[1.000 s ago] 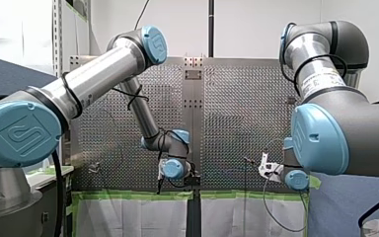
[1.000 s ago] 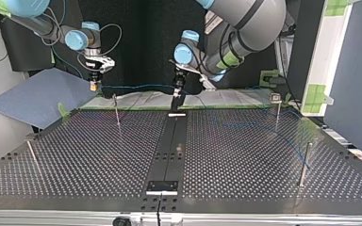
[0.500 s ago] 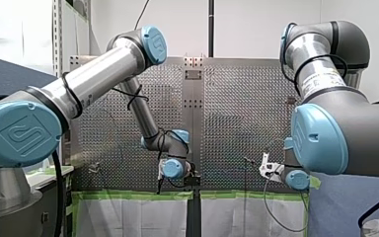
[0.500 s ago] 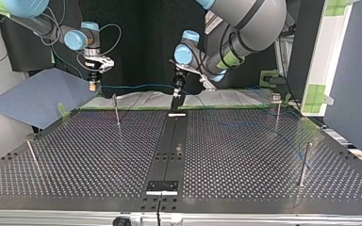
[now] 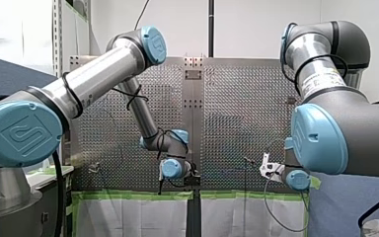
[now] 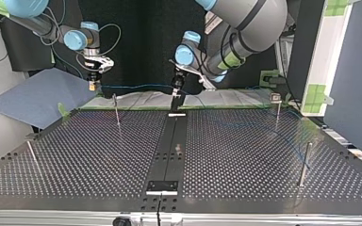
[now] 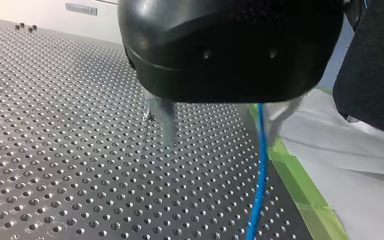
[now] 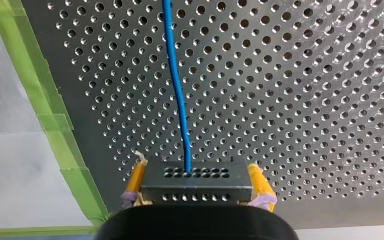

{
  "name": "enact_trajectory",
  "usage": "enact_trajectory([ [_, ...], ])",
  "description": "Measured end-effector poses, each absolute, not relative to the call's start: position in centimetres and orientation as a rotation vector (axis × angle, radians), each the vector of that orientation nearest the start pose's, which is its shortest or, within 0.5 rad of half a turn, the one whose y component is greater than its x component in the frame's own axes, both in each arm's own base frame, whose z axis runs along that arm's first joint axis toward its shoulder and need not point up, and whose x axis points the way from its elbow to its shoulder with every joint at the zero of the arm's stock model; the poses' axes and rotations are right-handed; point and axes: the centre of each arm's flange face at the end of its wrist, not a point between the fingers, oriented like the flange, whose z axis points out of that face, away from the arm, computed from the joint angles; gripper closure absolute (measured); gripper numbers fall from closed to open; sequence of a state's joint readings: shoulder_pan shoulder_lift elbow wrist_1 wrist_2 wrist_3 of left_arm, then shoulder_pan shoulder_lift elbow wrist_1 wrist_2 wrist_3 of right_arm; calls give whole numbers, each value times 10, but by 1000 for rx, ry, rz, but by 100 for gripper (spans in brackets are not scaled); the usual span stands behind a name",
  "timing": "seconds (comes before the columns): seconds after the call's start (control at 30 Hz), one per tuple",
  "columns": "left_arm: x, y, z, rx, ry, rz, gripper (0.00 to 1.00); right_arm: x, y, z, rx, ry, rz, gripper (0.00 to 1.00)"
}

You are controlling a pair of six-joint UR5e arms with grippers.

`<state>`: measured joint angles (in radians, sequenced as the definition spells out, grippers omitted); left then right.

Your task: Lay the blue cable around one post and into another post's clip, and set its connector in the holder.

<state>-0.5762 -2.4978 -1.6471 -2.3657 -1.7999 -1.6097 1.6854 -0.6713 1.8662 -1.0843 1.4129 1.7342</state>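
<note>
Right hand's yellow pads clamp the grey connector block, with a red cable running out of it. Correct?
No: the cable is blue, not red, as the right wrist view shows. The right hand does clamp the grey connector block between yellow pads.

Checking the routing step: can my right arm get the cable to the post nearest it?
Probably yes: the right gripper, shut on the connector, hangs close to that post near the edge of the table, and nothing stands between them.

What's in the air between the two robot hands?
The blue cable stretches between my right gripper, shut on its connector, and my left gripper; the top view shows it.
</note>
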Motion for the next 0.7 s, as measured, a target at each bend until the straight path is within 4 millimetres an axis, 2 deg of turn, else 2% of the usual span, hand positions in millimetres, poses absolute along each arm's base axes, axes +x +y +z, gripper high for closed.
enact_trajectory([
  [0.03,462,-432,-32,318,1770,-239,55,212,-543,-48,1424,-1297,1464,100],
  [0.13,464,-431,-32,321,1770,-249,60,212,-543,-48,1424,-1297,1462,100],
  [0.5,466,-429,-32,326,1773,-258,62,212,-543,-48,1423,-1297,1461,100],
  [0.57,466,-430,-32,330,1773,-261,72,211,-543,-48,1423,-1298,1460,100],
  [0.6,466,-430,-32,331,1773,-263,72,211,-543,-48,1423,-1298,1460,100],
  [0.63,466,-430,-32,333,1772,-265,78,211,-543,-48,1423,-1298,1460,100],
  [0.67,466,-430,-32,335,1772,-268,92,211,-543,-48,1423,-1299,1459,100],
  [0.7,465,-431,-32,338,1772,-271,92,211,-543,-48,1423,-1299,1459,100],
])
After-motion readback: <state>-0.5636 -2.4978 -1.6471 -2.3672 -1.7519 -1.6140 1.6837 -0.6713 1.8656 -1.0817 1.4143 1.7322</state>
